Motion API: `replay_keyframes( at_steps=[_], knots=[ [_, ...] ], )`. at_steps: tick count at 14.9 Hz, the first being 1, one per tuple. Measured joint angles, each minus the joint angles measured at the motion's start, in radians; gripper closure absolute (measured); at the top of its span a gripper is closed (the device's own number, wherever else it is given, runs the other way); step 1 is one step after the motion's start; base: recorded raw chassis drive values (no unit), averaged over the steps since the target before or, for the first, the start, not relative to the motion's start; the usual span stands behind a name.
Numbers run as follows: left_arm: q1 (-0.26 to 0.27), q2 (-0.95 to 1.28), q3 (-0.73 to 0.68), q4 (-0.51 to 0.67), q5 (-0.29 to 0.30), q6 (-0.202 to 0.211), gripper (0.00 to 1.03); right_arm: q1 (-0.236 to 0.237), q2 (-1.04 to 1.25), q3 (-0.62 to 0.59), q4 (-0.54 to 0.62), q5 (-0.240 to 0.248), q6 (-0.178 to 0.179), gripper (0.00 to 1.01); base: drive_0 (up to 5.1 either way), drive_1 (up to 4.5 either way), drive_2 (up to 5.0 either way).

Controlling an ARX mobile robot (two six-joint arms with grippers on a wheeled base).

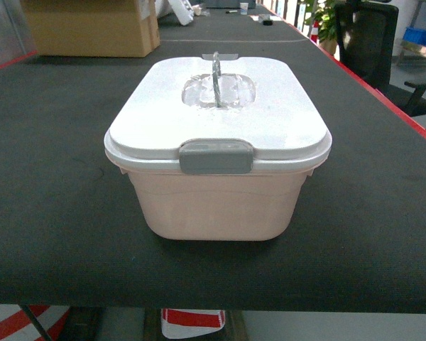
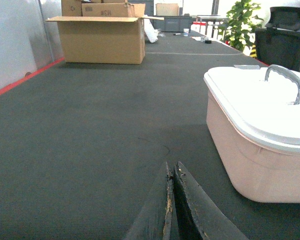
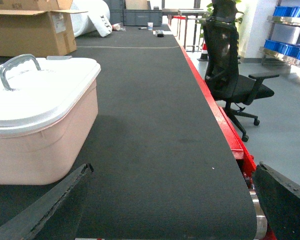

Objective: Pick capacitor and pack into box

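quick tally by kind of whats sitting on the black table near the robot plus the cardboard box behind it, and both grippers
Pink tub with white lid: 1
Cardboard carton: 1
Grippers: 2, left gripper shut, right gripper open
Total: 4

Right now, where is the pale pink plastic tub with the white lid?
The pale pink plastic tub sits lid-closed at the centre of the head view on the dark table, nearer than the brown cardboard carton at far left.
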Motion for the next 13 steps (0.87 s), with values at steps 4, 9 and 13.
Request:
replay_keyframes(
  at_steps=[4, 9, 13],
  knots=[
    [0.0, -0.08, 0.0, -0.079, 0.0, 0.0, 1.01, 0.0, 0.0, 0.0, 0.0, 0.0, 0.0, 0.03, 0.0, 0.0, 0.0],
    [0.0, -0.245, 0.0, -0.261, 0.0, -0.001, 0.65, 0.0, 0.0, 0.0, 0.0, 0.0, 0.0, 0.03, 0.0, 0.0, 0.0],
    [0.0, -0.245, 0.0, -0.261, 0.0, -0.001, 0.05, 0.0, 0.0, 0.0, 0.0, 0.0, 0.0, 0.03, 0.0, 0.0, 0.0]
  ],
)
